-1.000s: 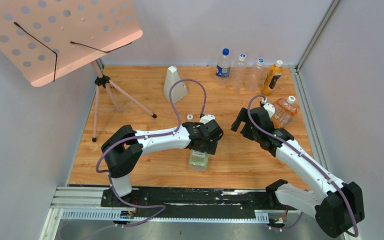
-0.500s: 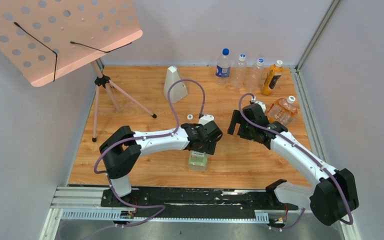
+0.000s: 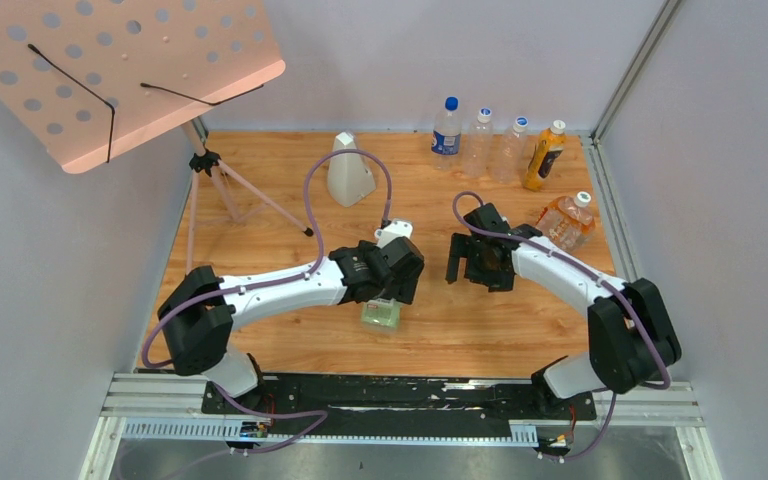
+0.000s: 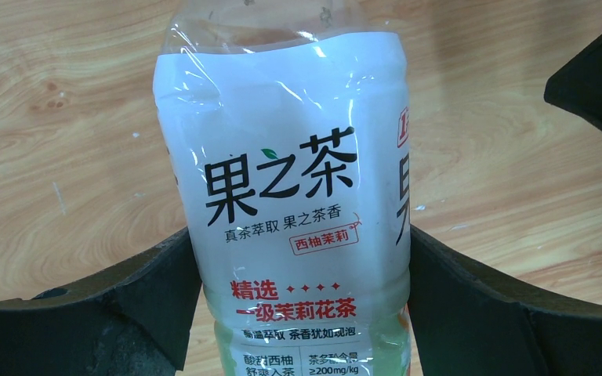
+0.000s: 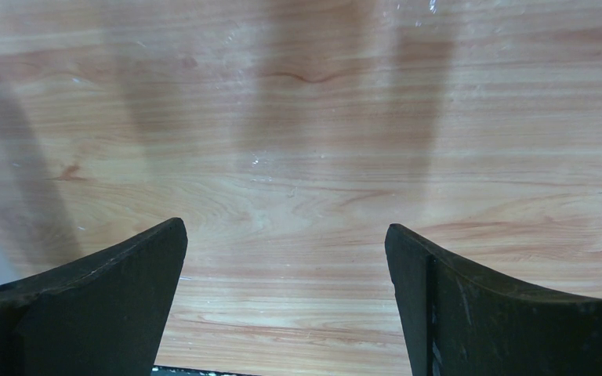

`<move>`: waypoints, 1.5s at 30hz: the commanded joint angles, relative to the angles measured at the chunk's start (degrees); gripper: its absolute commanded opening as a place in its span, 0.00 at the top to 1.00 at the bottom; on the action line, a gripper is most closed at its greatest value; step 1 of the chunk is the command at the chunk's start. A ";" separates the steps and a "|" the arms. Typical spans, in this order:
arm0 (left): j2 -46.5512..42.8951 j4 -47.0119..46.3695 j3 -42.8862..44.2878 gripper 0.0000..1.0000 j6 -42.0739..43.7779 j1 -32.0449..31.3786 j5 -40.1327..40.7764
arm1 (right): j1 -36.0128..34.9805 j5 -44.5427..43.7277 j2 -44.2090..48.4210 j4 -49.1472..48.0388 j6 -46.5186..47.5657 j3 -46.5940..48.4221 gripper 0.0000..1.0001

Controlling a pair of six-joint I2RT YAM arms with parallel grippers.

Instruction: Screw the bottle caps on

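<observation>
My left gripper [image 4: 298, 235] is shut on the larger bottle [image 4: 282, 157], a clear one with a white, green and red-lettered label. Its fingers [image 4: 149, 298] press on both sides of the bottle. From above, that bottle [image 3: 380, 313] shows below the left gripper [image 3: 387, 292] near the table's middle. My right gripper [image 3: 465, 270] stands open just to its right, and in its wrist view the right gripper [image 5: 286, 229] has only bare wood between its fingers. The smaller orange-labelled bottle [image 3: 563, 220] lies at the right edge with a white cap [image 3: 582, 198] at its far end. No loose bottle caps show.
Several capped bottles stand along the back wall: a blue-labelled one [image 3: 447, 127], two clear ones [image 3: 479, 131] and an orange juice bottle [image 3: 545, 155]. A white cone-shaped object [image 3: 349, 170] stands at the back centre. A music stand [image 3: 110, 70] on a tripod [image 3: 222, 185] fills the far left.
The left arm moved leftward, carrying the larger bottle a little left and up. The right gripper came down toward the table. A loose white cap is now hidden.
</observation>
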State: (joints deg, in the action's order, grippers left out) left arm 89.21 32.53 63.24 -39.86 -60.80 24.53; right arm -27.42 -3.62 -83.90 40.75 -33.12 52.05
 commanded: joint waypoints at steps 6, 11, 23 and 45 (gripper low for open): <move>-19.14 -4.70 -8.19 0.47 7.22 1.09 4.94 | 0.07 1.94 -5.09 0.95 0.87 0.80 0.00; -29.20 -8.54 -11.23 0.50 14.01 1.14 9.77 | -0.20 4.88 -5.87 -0.69 1.60 0.96 0.00; -45.76 -15.75 -14.31 0.53 30.13 1.25 15.08 | 2.68 3.72 -4.73 -0.74 6.10 5.85 0.15; -55.69 -23.57 -17.07 0.56 52.45 2.27 15.86 | -2.42 13.71 -14.68 -11.90 19.52 26.14 0.05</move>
State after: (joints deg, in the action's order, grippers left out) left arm 35.53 13.78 47.11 6.98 -59.18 39.13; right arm -27.35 9.56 -91.09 34.30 -18.20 71.59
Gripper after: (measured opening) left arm 0.915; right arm 0.984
